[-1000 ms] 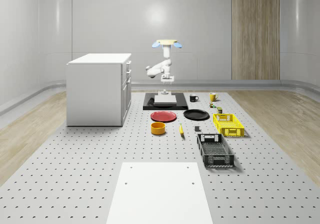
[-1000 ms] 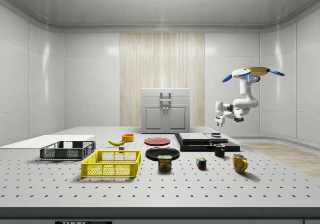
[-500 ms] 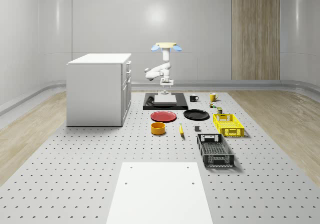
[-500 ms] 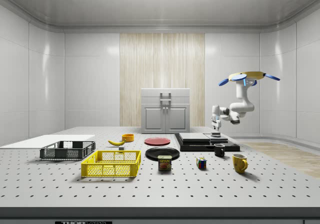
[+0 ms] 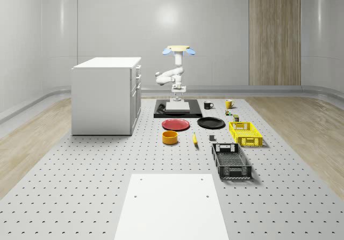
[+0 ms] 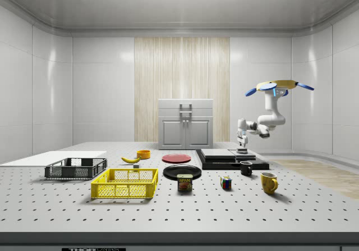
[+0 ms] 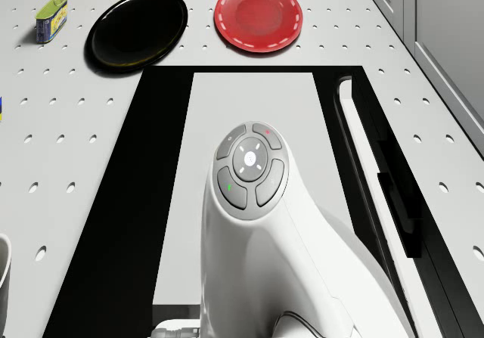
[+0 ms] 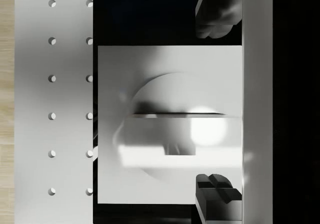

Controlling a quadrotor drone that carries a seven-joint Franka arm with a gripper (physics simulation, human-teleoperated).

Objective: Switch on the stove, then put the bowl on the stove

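Observation:
The stove is a black base with a white top plate, at the far middle of the table. The drone hovers behind and above it, at the side view's right. My gripper points straight down and hangs just above the stove's top. In the wrist view the gripper is open over the white plate, one fingertip on each side of it. The orange bowl sits on the table nearer the camera, far from the gripper; in the side view the bowl is left of the stove.
A white cabinet stands left of the stove. A red plate and a black plate lie in front of it. A banana, yellow basket, black basket and two mugs are to the right.
A second ago the drone was higher and the gripper well above the stove. Both came down a little, the gripper to just above the stove top, and have barely moved in the last half second.

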